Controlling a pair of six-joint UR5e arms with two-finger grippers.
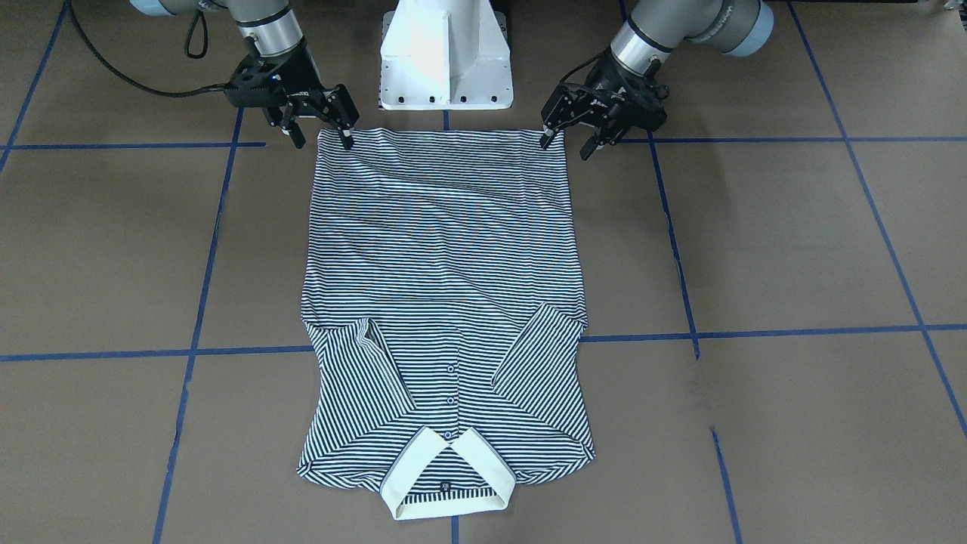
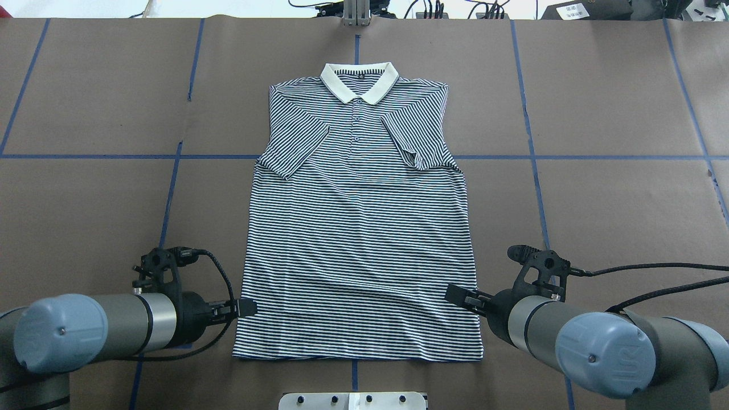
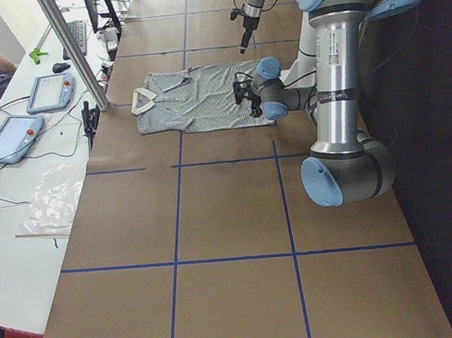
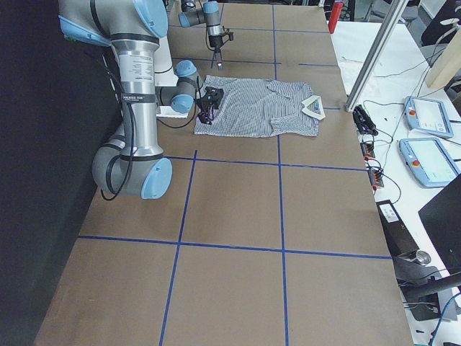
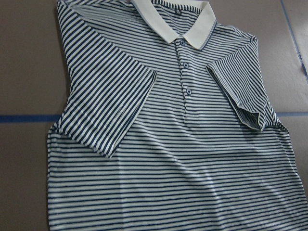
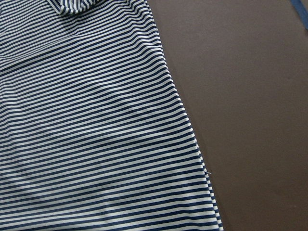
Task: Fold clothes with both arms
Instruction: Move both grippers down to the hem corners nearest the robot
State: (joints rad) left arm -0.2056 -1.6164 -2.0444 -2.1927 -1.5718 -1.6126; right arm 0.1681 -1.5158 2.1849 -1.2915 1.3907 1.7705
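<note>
Even, diffuse light from above leaves only faint, soft shadows on the brown table [image 1: 793,249]. Front and overhead views are sharp; both wrist views are softer, the left one showing a pale sheen low on the striped shirt [image 5: 183,192]. The side views fall black along one edge

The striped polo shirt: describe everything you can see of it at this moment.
The polo shirt lies flat, face up, on the brown table, collar away from the robot. Thin navy-and-white stripes, soft-looking knit; plain cream collar, small buttons down the placket. Both short sleeves are folded inward over the chest; the body has slight wrinkles. The left gripper and right gripper, both open, sit at its hem corners; whether they touch it is unclear.
</note>
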